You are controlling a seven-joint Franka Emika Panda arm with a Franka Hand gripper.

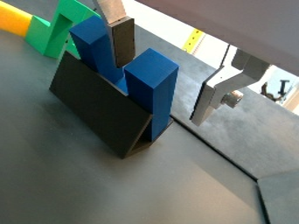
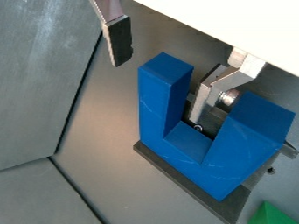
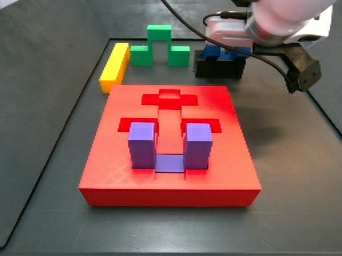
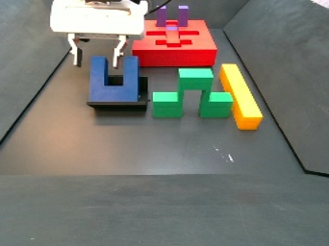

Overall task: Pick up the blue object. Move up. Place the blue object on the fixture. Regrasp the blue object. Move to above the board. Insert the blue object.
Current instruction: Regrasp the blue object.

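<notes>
The blue object (image 1: 152, 79) (image 2: 211, 157) stands prongs-up on the black fixture (image 1: 100, 109) (image 4: 115, 104) at the far end of the floor beyond the board (image 3: 167, 140). My gripper (image 1: 172, 68) (image 2: 170, 63) is open and straddles one prong. One finger (image 1: 122, 39) hangs in the square gap between the prongs. Its partner (image 1: 219, 94) stands outside that prong, with space on both sides. In a side view the gripper (image 4: 100, 60) hovers right over the blue object (image 4: 113, 88). The arm partly covers the blue object (image 3: 225, 60) in a side view.
A purple U-shaped block (image 3: 163, 145) sits in the red board's cut-out. A green block (image 4: 193, 91) and a yellow bar (image 4: 240, 94) lie beside the fixture. Raised dark walls edge the floor.
</notes>
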